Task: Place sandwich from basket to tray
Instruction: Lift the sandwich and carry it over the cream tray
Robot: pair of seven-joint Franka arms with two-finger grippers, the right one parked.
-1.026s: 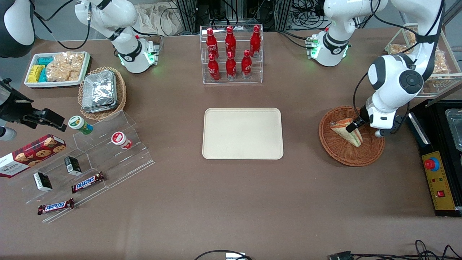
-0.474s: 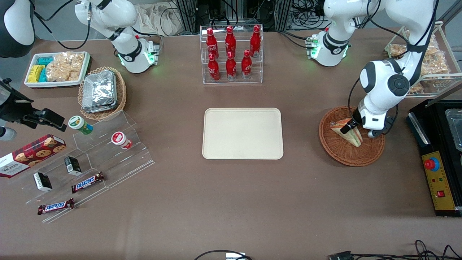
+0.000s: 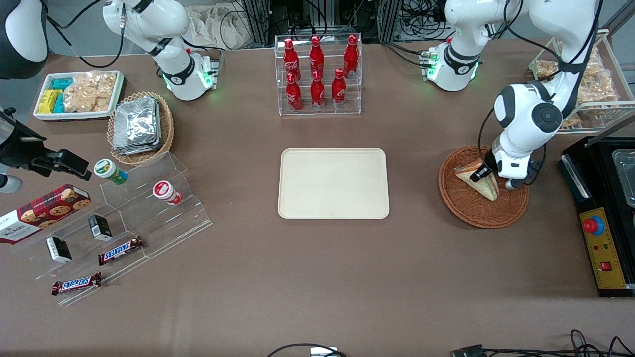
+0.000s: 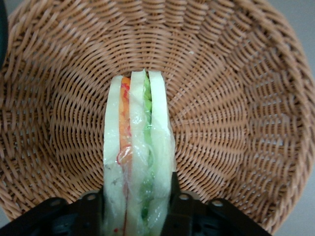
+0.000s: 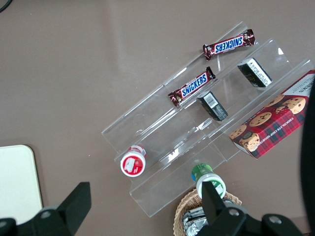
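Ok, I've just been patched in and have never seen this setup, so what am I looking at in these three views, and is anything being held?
These are two white robot arms bolted to a brown table. One picture looks down on the table from the front; the other two come from cameras on each arm's wrist.

The working arm's gripper is down in the reddish-brown wicker basket, toward that arm's end of the table. Its wrist camera shows the black fingers pressed against both sides of the wrapped sandwich, so it is gripped but sits low in the basket.

The cream tray in the middle of the table is where it should go.

Also there: red bottles in a clear rack, foil packets in a lighter basket, and Snickers bars on a clear stand.
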